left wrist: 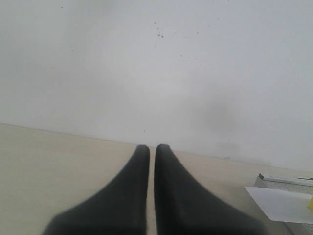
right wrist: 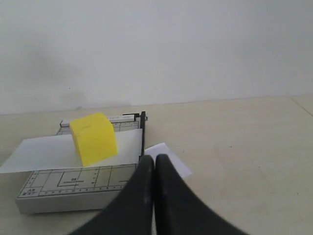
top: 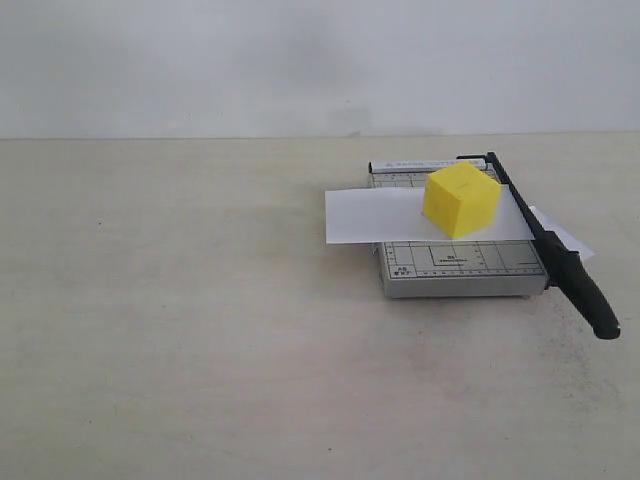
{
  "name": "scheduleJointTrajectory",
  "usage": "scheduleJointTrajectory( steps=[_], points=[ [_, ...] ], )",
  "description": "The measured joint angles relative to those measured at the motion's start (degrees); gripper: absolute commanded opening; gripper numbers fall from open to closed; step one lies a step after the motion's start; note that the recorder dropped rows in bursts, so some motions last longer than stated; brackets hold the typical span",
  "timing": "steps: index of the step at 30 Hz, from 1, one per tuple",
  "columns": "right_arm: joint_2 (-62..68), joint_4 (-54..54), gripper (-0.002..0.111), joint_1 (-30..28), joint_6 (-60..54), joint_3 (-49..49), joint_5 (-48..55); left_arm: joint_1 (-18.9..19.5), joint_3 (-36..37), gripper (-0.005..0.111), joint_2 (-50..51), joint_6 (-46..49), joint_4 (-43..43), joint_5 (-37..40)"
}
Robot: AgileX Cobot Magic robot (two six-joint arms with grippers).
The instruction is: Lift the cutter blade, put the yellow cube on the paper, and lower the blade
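The yellow cube [top: 460, 199] rests on the white paper [top: 375, 216], which lies across the grey gridded trimmer board [top: 455, 268]. The black cutter blade [top: 553, 250] lies flat along the board's right edge, its thick handle sticking out toward the front. Neither arm shows in the exterior view. In the right wrist view my right gripper [right wrist: 154, 159] is shut and empty, hovering near the blade [right wrist: 143, 134], with the cube [right wrist: 94, 138] and paper [right wrist: 44, 152] beyond. My left gripper [left wrist: 151, 148] is shut and empty, far left of the board; only the paper's end [left wrist: 281, 203], part of the board and a sliver of the cube show.
The trimmer board sits on a beige table [top: 180, 330] with a white wall [top: 300, 60] behind. A paper end [right wrist: 168, 157] pokes out past the blade on the right side.
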Motion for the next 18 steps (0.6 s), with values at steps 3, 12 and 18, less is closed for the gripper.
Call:
scheduleJointTrajectory(
  steps=[3,12,18],
  points=[
    [-1.48,-0.43,0.0,-1.03,-0.77,0.09,2.84,0.0,0.0,0.005,0.0,0.0,0.0,0.0],
    [-11.05,-17.29,0.0,-3.93,14.69,0.39,19.5,0.0,0.0,0.005,0.0,0.0,0.0,0.0],
    [-11.14,-18.29,0.0,-3.93,16.13,0.39,20.47,0.0,0.0,0.005,0.0,0.0,0.0,0.0]
  ],
)
